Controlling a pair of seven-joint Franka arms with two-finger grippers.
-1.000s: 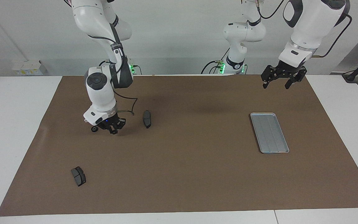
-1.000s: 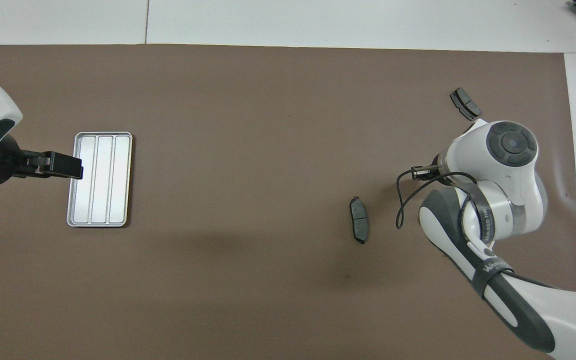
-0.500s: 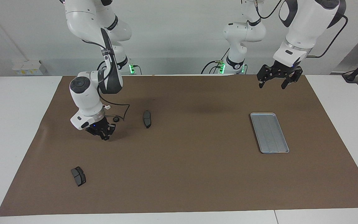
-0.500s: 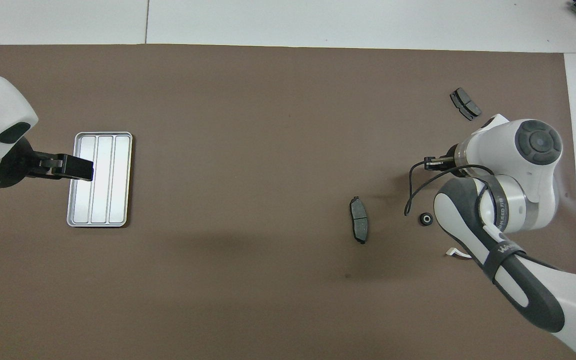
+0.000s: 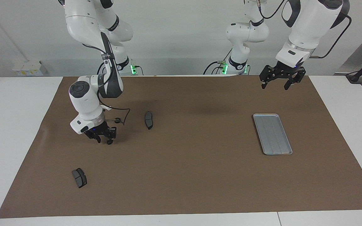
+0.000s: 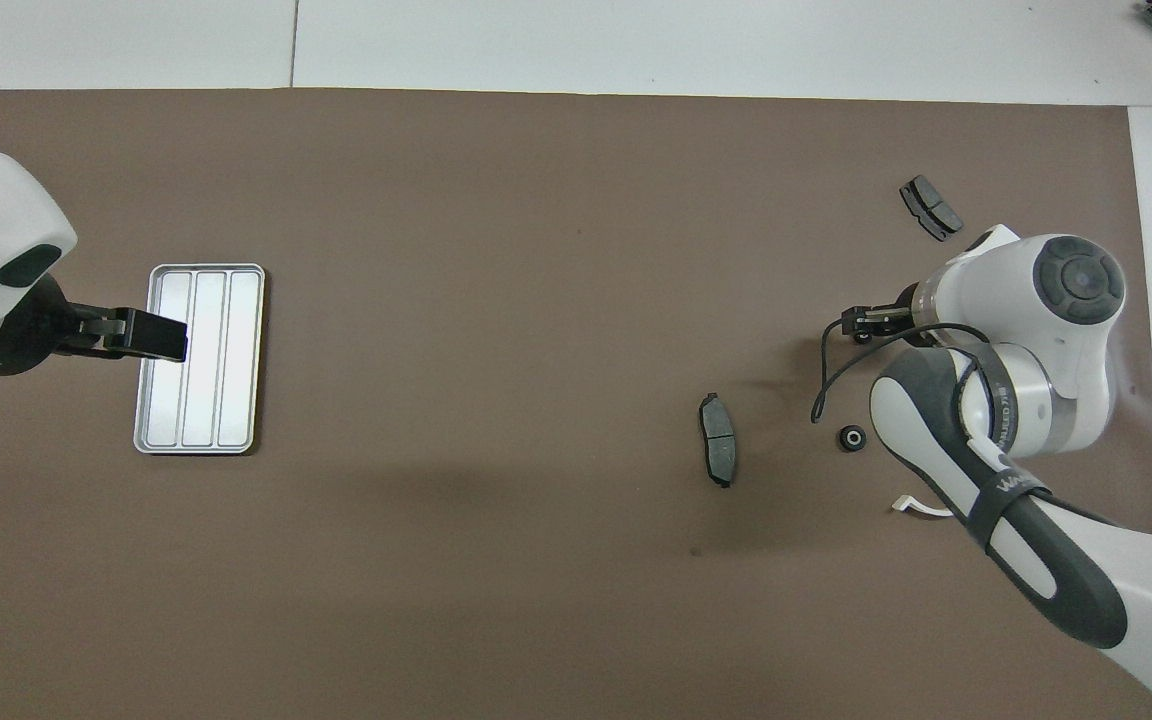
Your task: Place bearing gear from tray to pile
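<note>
Gear (image 5: 108,143) sits between right hand's (image 5: 103,140) parted fingertips; left hand (image 5: 279,82) open.

One camera sits high across the table (image 5: 11,125), looking back at both robots. The other's way up above the robots' end, aimed steeply down. Both catch the same brown mat (image 6: 496,250), just flipped around.

Brown mat (image 5: 187,175) on a white worktop (image 5: 14,125); dark parts, silver tray (image 5: 272,134).
Tray silver-grey with lengthwise grooves; gear (image 6: 850,438) black with a pale centre; pads (image 5: 148,120) dark grey; arms white with grey bands; end effectors black.
</note>
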